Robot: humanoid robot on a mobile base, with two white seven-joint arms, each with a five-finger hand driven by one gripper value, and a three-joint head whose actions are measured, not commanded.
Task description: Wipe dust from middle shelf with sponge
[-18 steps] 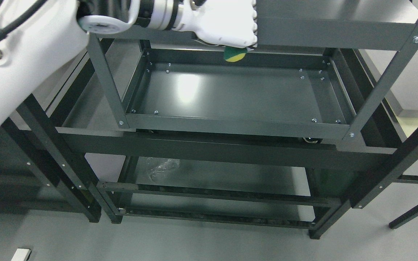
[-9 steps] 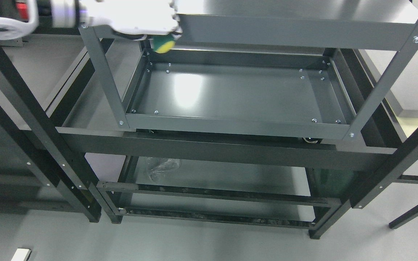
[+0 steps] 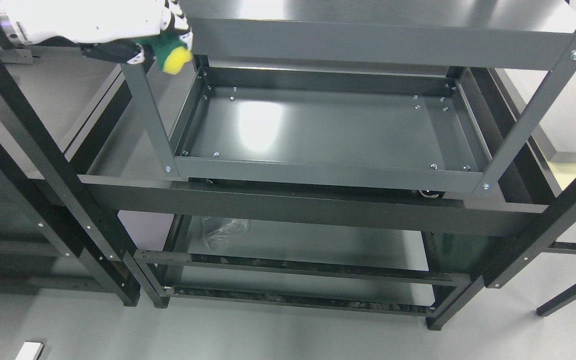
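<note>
Overhead lighting is indicated: a broad soft glare patch is seen on the middle shelf [image 3: 328, 130] left of centre, and a brighter sheen on the top shelf [image 3: 368, 10] along the upper edge. The white left hand [image 3: 93, 25] at the upper left is overexposed and slightly motion-blurred, with detail lost. The sponge [image 3: 174, 59] is rendered soft. Deep shadow is recorded under the lower tiers and at the left edge. Focus elsewhere is sharp; screws are resolved.

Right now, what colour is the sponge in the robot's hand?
Yellow with a green scouring side; the sponge shows best in the head view, held in the left hand.
</note>
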